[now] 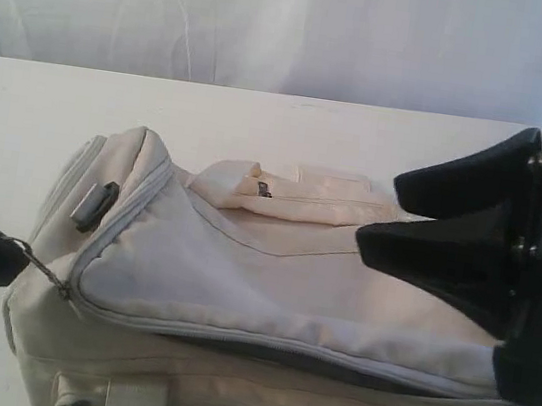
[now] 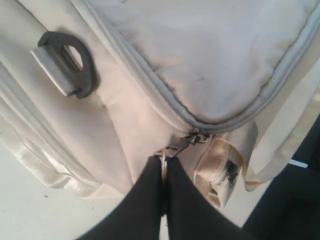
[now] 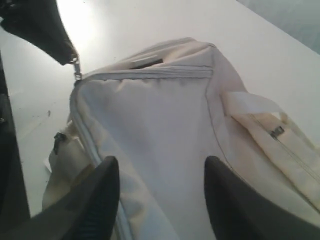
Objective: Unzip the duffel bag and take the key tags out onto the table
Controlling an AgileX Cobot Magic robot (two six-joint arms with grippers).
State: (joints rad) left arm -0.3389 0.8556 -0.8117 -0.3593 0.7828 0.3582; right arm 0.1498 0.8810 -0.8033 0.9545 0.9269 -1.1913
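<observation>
The cream duffel bag (image 1: pixel 270 284) lies on the white table (image 1: pixel 262 126) and fills the near half of the exterior view. My left gripper (image 1: pixel 11 257) is at the bag's left corner, shut on the ring of the metal zipper pull (image 2: pixel 182 145), with the ring pinched between its black fingers (image 2: pixel 145 200). Along the front edge a dark gap (image 1: pixel 329 365) shows where the zip stands parted. Over the bag's right part my right gripper (image 1: pixel 378 213) hovers open, with only the top panel (image 3: pixel 160 120) between its fingers. The key tags are hidden.
A black strap ring (image 1: pixel 97 204) sits on the bag's left end, near my left gripper. The webbing handle (image 1: pixel 253 185) and a side pocket zip (image 3: pixel 276 131) lie along the far side. White curtain (image 1: pixel 276 22) closes off the back.
</observation>
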